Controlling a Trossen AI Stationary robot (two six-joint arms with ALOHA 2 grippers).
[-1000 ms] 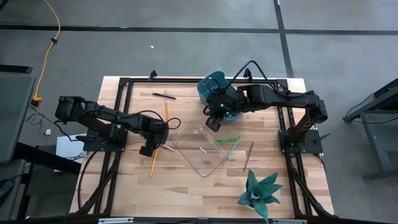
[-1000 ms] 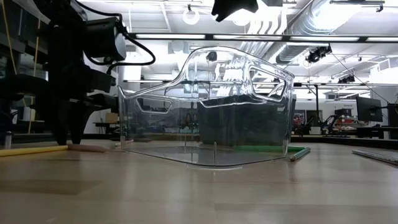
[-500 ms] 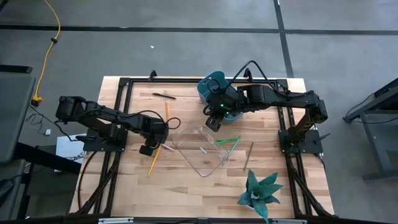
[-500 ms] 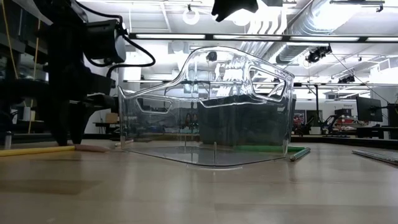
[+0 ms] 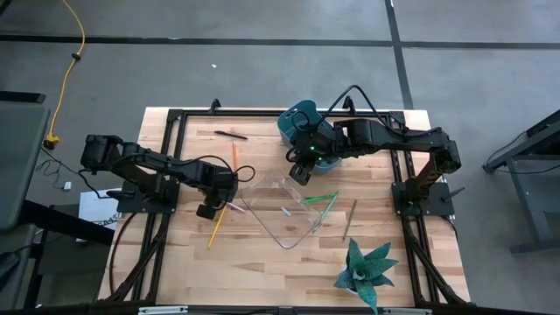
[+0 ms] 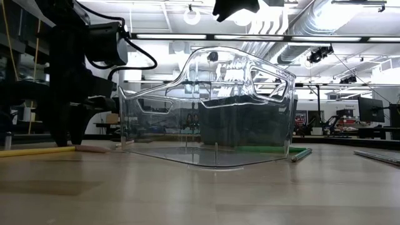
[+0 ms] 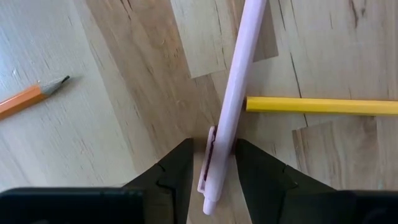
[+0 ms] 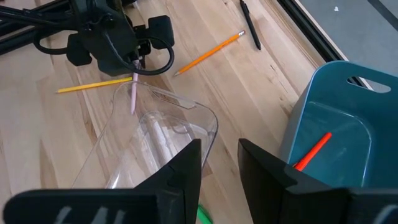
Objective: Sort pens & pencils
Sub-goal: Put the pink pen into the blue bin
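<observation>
Very little is changing over the last second: the left pincer [image 5: 208,210] is staying low on the tabletop [image 5: 262,262], just beside the near corner of the clear container [image 5: 284,214], and only the yellow pencil [image 5: 213,233] under it is swinging slightly off its earlier line. In the left wrist view the fingers are standing narrow on either side of the clip end of the pink pen [image 7: 227,93], which is lying flat on the wood and crossing just over the blunt end of that yellow pencil. They are not yet closed onto it, so the grasp is not yet made and the lift is not yet begun. The right pincer [image 5: 300,173] is hanging empty with its fingers apart, between the teal bin [image 5: 293,118] and the clear container. 1 red-orange pen [image 8: 311,152] is already sitting in the teal bin. Still loose are an orange pencil [image 5: 234,156], a black pen [image 5: 230,135], 2 green pens [image 5: 322,199] by the container's far side and a grey pen [image 5: 350,219]. The container wall and the yellow pencil are crowding the pink pen, so a lift may drag the pencil along. A plant [image 5: 363,271] is standing well apart.
</observation>
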